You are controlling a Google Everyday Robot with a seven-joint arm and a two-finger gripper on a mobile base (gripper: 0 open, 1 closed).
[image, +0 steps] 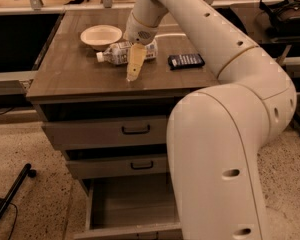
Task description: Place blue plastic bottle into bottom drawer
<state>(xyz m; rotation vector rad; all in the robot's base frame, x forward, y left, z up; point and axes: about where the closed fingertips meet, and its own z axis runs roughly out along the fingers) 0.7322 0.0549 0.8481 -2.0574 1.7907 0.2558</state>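
The gripper points down at the bench, overlapping the lying blue plastic bottle; spread or closed, I cannot tell. The bottom drawer stands open.

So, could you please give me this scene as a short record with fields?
bottle: blue plastic bottle lies on its side on the cabinet top, cap pointing left
gripper: gripper low over the cabinet top, in front of the bottle; contact unclear
drawer: bottom drawer pulled open, bottle not yet inside
others: bowl, dark packet
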